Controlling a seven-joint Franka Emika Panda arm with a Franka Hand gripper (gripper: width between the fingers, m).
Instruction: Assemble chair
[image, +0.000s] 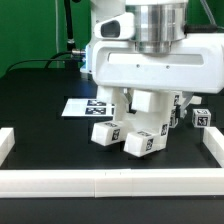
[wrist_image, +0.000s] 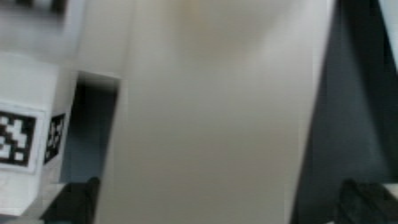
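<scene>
Only the exterior view shows the marker board (image: 83, 105) and a cube (image: 203, 118).

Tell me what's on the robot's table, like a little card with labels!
table: black
claw: low over the white blocks; I cannot tell if it is open or shut
chair parts: chunky white blocks with black-and-white tags, right under the claw
small cube: white, tagged, alone at the exterior view's right
marker board: flat, white, lying behind the blocks
border rail: low, white, along the near edge
</scene>
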